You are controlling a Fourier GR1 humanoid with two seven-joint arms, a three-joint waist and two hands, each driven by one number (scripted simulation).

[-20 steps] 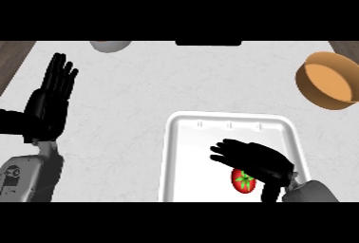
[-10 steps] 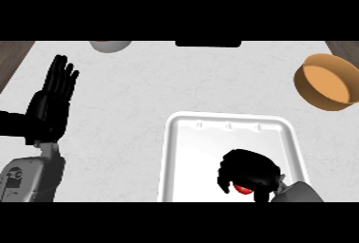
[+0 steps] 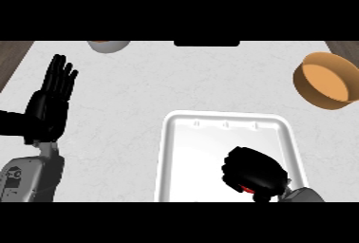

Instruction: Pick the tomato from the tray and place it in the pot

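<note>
A white tray (image 3: 182, 142) lies at the lower middle of the counter. My right hand (image 3: 254, 172) is over its near right part, fingers curled round the red tomato (image 3: 247, 189), of which only a sliver shows under the hand. The orange-brown pot (image 3: 326, 80) stands at the far right edge, well away from the tray. My left hand (image 3: 51, 102) rests open at the left, fingers up.
A grey bowl-like thing (image 3: 108, 45) shows at the far edge, upper left. A dark object (image 3: 207, 43) sits at the far edge, middle. Dark wood borders the counter at the upper corners.
My right hand went from spread above the tomato to curled round it, hiding most of the fruit. The left hand has stayed still.
</note>
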